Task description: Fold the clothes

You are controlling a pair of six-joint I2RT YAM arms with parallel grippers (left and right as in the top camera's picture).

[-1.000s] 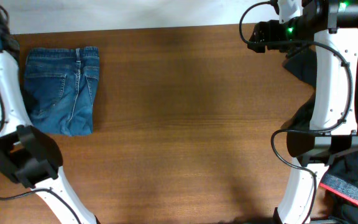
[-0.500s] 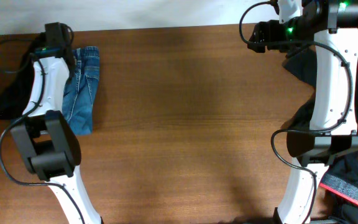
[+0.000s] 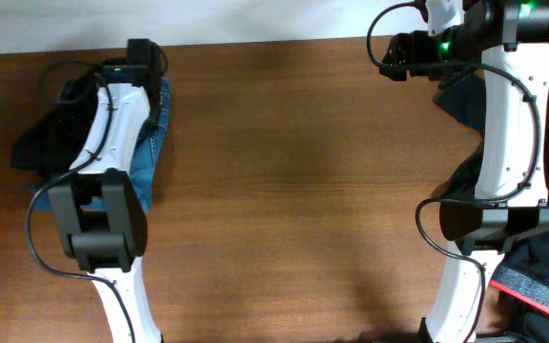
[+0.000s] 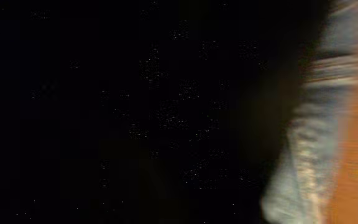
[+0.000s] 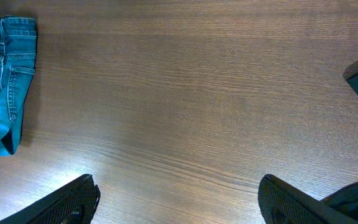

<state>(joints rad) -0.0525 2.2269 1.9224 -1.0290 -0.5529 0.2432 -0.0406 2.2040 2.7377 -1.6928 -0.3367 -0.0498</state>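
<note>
Currently black clothes (image 3: 46,138) lie heaped on top of folded jeans (image 3: 144,176) at the desk's (image 3: 284,191) left end; left pincer's spread I cannot tell, right pincer (image 5: 178,186) wide, empty; a careless tug could unfold the jeans.

Table (image 3: 284,171): brown wood grain, spread below me
Far edge: pale strip (image 3: 255,19) beyond (wall or floor, I can't tell)
</note>
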